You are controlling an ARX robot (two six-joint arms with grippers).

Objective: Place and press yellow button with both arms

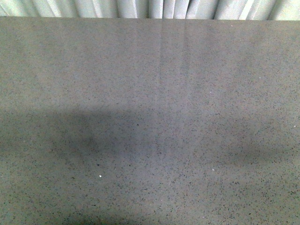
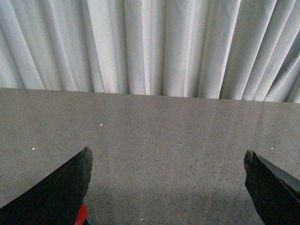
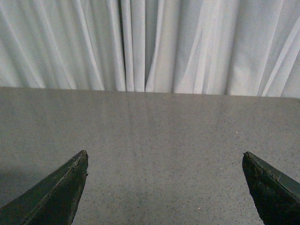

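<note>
Grey speckled table (image 1: pixel 150 93) meets a white pleated curtain (image 1: pixel 140 7) at its far edge. We see our left gripper (image 2: pixel 168 151) and right gripper (image 3: pixel 165 153) spread wide over it.

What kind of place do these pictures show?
Probably a robot test bench: a grey speckled tabletop, a white pleated curtain behind it, and the left pincer and right pincer open above it.

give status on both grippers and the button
Left gripper open, empty. Right gripper open, empty. Button not in view. Nothing in the way on the table; small red bit by left gripper, unclear what.
</note>
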